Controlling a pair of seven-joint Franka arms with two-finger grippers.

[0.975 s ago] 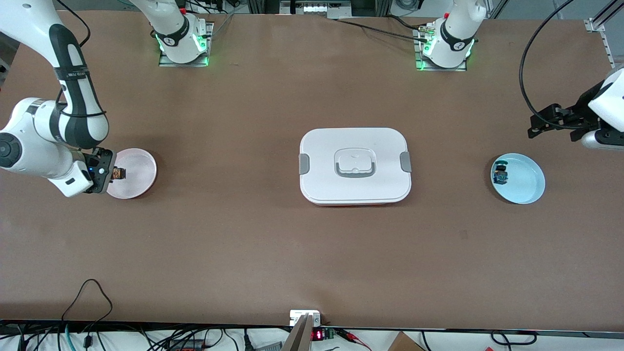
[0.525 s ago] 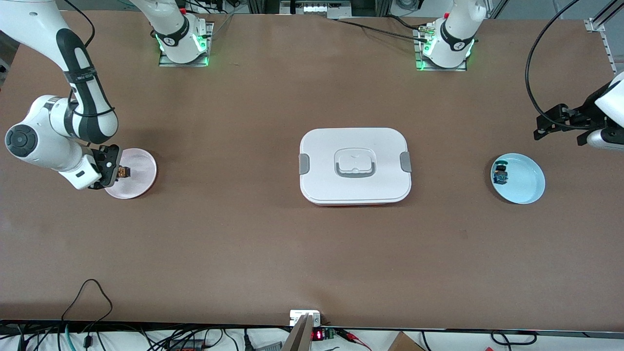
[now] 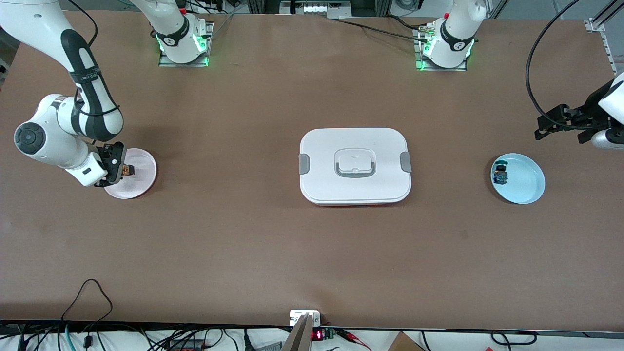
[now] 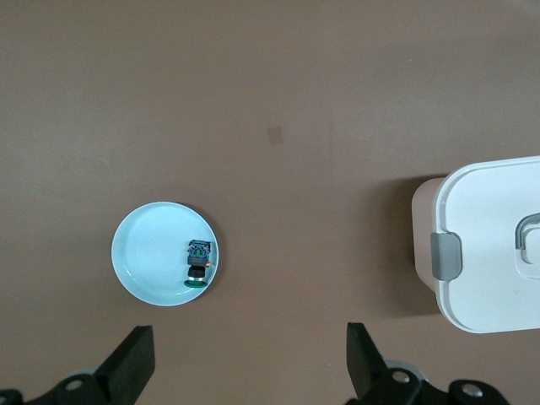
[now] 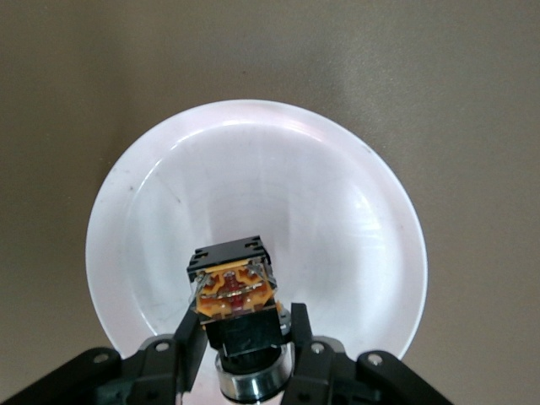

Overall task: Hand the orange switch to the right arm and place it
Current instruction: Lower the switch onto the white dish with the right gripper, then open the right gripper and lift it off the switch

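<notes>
Judging by the orange switch (image 5: 234, 291) pinched in the right gripper (image 3: 118, 169) over the pink plate (image 3: 144, 183), only release is left, while the left gripper (image 4: 249, 359), fingers spread, is parked at the blue plate's (image 3: 529, 187) one o'clock.

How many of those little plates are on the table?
2. The pink plate lies at the right arm's end, under the right gripper holding the orange switch. The blue plate lies at the left arm's end.
</notes>
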